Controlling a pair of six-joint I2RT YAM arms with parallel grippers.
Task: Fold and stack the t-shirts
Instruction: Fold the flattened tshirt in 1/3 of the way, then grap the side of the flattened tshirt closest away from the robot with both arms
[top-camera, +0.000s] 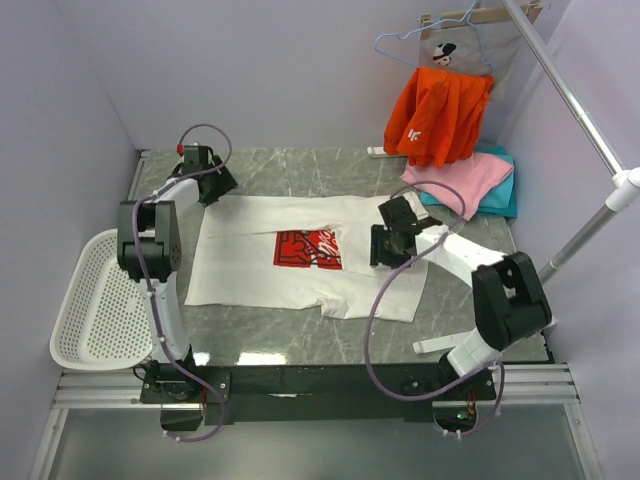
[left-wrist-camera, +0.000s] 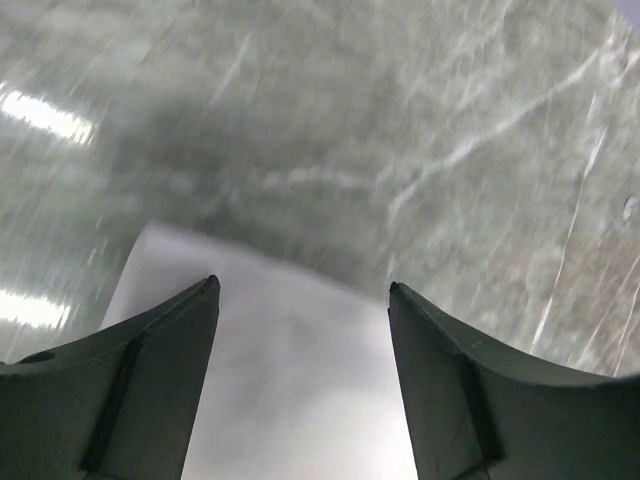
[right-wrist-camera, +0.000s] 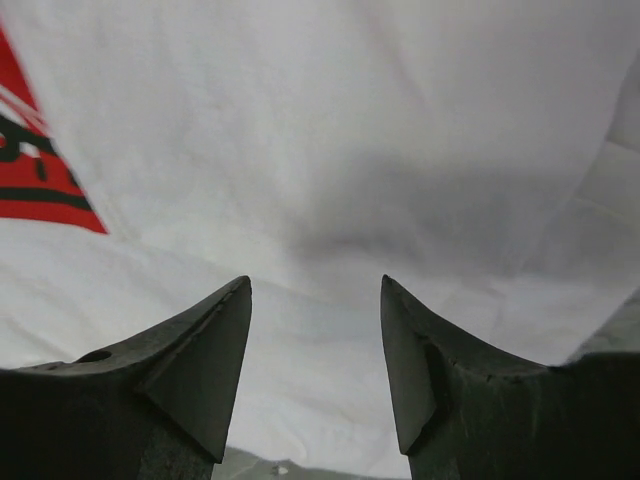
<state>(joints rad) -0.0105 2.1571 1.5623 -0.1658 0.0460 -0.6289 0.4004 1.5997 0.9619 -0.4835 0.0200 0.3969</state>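
A white t-shirt (top-camera: 300, 255) with a red square print (top-camera: 308, 248) lies partly folded in the middle of the marble table. My left gripper (top-camera: 220, 190) is at its far left corner, open; in the left wrist view that white corner (left-wrist-camera: 280, 380) lies under the gap of the left gripper (left-wrist-camera: 303, 287). My right gripper (top-camera: 380, 248) hovers over the shirt just right of the print, open. The right wrist view has white cloth (right-wrist-camera: 330, 150) below the right gripper (right-wrist-camera: 315, 282) and the print's edge (right-wrist-camera: 30, 170) at left. A pink t-shirt (top-camera: 455, 180) lies on a teal one (top-camera: 503, 195) at the back right.
A white perforated basket (top-camera: 95, 300) sits off the table's left edge. An orange garment (top-camera: 440, 115) hangs on a hanger at the back right. A slanted metal pole (top-camera: 570, 100) crosses the right side. A white strip (top-camera: 435, 345) lies by the right arm's base.
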